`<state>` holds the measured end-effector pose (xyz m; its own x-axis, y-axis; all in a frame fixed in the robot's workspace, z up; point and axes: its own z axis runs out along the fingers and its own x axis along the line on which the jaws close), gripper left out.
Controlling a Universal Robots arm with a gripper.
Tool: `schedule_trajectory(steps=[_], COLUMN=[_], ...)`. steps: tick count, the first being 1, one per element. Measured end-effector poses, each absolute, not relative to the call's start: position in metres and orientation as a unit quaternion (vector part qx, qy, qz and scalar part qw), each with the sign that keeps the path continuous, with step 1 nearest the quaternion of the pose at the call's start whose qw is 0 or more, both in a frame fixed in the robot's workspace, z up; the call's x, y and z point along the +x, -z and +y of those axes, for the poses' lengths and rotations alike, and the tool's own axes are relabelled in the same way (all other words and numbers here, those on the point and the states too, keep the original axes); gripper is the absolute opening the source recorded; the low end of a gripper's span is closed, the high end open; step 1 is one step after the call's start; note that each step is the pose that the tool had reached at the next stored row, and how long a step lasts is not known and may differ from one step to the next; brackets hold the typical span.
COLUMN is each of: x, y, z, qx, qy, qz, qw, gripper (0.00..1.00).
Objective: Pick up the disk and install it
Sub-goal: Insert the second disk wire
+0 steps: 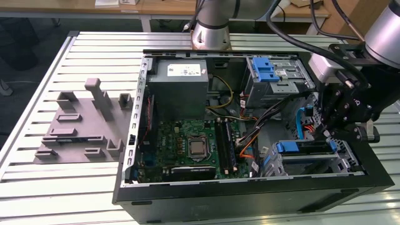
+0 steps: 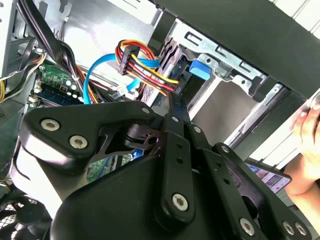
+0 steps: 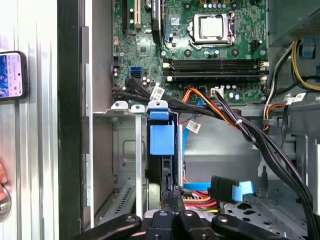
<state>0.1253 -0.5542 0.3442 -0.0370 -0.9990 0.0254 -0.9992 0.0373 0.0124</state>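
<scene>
The disk stands on edge in a slot of the metal drive cage at the case's front corner. Its blue bracket faces the motherboard and also appears in the exterior view as the blue bracket. My gripper hangs over this cage, on the exterior view's right. Its fingers are pressed together, and their tips rest at the disk's cable-side edge, beside the red, yellow and blue cable plugs. Nothing shows between the fingers.
The open computer case lies on a slatted table. A grey power supply box, the motherboard and an upper drive cage with a blue latch fill it. A grey fixture lies outside. A person's hand is near a phone beside the case.
</scene>
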Motion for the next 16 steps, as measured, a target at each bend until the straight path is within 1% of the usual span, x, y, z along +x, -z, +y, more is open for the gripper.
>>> schedule_trajectory(steps=[16], x=[0.11], y=[-0.345], z=[-0.554], qx=[0.694], qy=[-0.004], qz=[-0.72], qw=[0.013], gripper=[0.11])
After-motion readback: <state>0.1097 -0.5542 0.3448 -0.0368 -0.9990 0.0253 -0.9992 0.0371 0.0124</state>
